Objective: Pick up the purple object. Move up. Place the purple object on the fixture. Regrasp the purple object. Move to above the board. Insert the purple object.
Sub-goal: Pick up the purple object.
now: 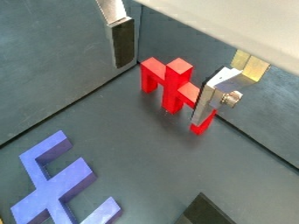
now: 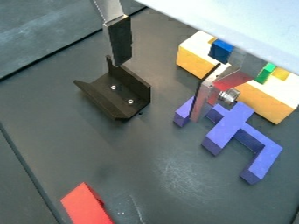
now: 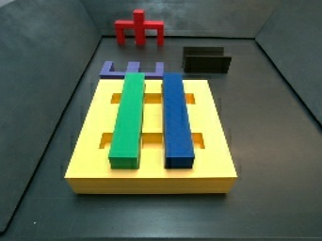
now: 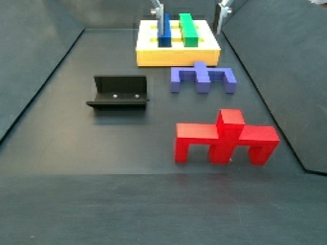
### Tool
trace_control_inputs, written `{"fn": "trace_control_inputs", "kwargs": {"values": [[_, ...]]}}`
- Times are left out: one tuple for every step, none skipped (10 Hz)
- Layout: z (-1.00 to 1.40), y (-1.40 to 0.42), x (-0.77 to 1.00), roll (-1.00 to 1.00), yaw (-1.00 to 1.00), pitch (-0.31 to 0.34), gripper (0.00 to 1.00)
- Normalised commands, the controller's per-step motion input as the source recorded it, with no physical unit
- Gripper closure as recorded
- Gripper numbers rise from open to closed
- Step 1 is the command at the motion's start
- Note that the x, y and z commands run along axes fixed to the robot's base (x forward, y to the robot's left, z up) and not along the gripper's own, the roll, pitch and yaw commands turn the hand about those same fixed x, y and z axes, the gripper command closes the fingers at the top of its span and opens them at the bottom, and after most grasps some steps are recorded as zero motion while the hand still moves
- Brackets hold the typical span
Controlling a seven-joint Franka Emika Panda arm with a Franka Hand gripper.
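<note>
The purple object lies flat on the dark floor just beside the yellow board. It also shows in both wrist views, and in a side view it is partly hidden behind the board. The black fixture stands on the floor to one side of it and is empty. My gripper hangs high above the floor, open and empty; only its fingertips show there. In both wrist views the gripper has its fingers spread wide with nothing held.
A similar red piece stands upright on the floor, away from the board. The board carries a long green bar and a long blue bar. Dark walls enclose the floor.
</note>
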Motion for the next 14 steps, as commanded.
{"fn": "trace_control_inputs", "kwargs": {"values": [[-0.29,0.00,-0.17,-0.11,0.01,0.069,0.00],[-0.04,0.00,0.00,-0.05,0.00,0.000,0.00],[-0.03,0.00,0.00,-0.09,0.00,0.000,0.00],[-0.07,-0.12,0.00,-0.04,0.00,0.000,0.00],[-0.02,-0.81,-0.32,0.00,0.00,-0.113,0.00],[-0.25,-1.00,0.00,0.00,0.00,0.000,0.00],[-0.28,-1.00,0.00,0.00,0.00,-0.027,0.00],[-0.36,-1.00,0.00,0.00,0.00,-0.013,0.00],[-0.39,-1.00,0.00,0.00,0.00,-0.027,0.00],[-0.43,-1.00,-0.02,0.00,0.00,-0.059,0.00],[-0.45,-1.00,-0.02,0.00,0.05,-0.077,0.00],[-0.46,-0.86,-0.13,0.00,0.11,-0.099,0.00],[-0.37,-0.76,-0.29,0.15,0.11,-0.111,0.00],[-0.39,-0.54,-0.21,0.02,0.12,-0.117,0.00]]}}
